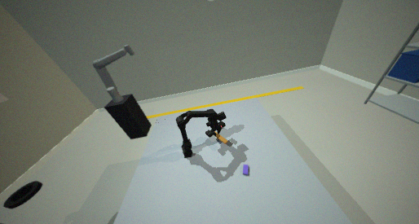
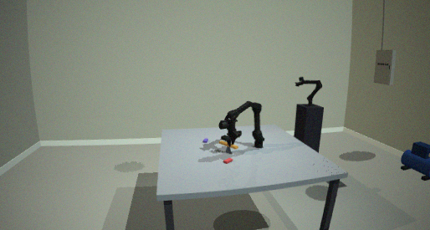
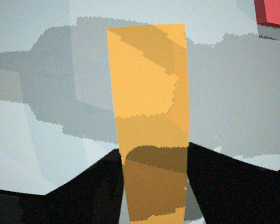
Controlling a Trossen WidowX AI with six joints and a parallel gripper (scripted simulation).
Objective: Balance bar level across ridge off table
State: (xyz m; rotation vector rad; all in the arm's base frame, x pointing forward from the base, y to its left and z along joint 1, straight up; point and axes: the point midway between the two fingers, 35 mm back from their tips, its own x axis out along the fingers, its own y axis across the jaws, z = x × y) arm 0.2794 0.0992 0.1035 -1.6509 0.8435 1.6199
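We see the gripper (image 3: 156, 183) clamped on the orange bar (image 3: 151, 110), its two dark fingers pressing the bar's long sides near the end closest to the wrist camera. In that view the bar runs toward twelve o'clock over the pale table (image 3: 31, 136), and a red block (image 3: 272, 7) sits at about three o'clock from the bar's far end, apart from it. From the exterior view, the bar (image 2: 228, 145) is held low over the table (image 2: 268, 171) under the gripper (image 2: 227, 141), with the red block (image 2: 227, 161) at six o'clock and a purple block (image 2: 205, 140) at about ten o'clock. We cannot make out the ridge.
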